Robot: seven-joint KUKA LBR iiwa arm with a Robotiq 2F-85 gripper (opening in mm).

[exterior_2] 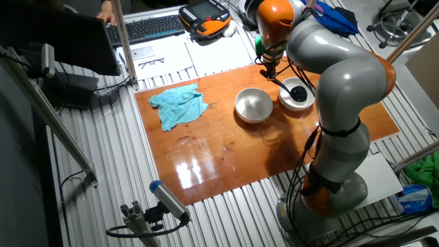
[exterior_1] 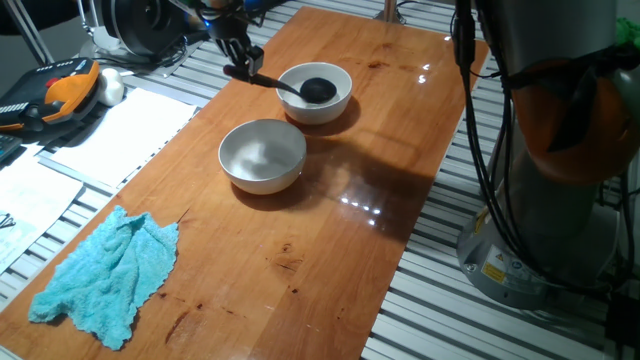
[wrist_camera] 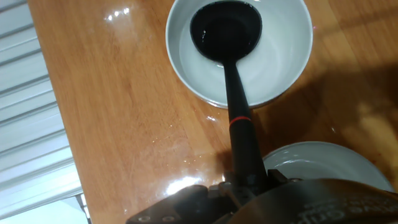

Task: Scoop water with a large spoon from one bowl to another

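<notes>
We see the gripper clamped on the handle of the large spoon, its dark fingers pressed against the thin black shaft near the end. In the hand view the handle runs straight up the picture from between the fingers, smooth and matte, with a narrow red ring partway along it.

The spoon's deep round head sits inside the far bowl, a glossy white, thick-walled bowl of rounded shape. The head is lowered to the bottom, where a shallow pool of the water shows only as a faint grey sheen against the white; we cannot tell for certain how much of it lies inside the ladle's cup. The handle crosses over the bowl's rim on its way out.

The second bowl, of the same white glazed make, stands just beside the first, nearer the middle of the table. Its inside looks dull and greyish.

Both rest on a wooden table top with a polished, reddish-brown grain that throws back bright spots of light. A crumpled turquoise cloth, soft and terry-like, lies well apart from the bowls near one end of the board.
</notes>
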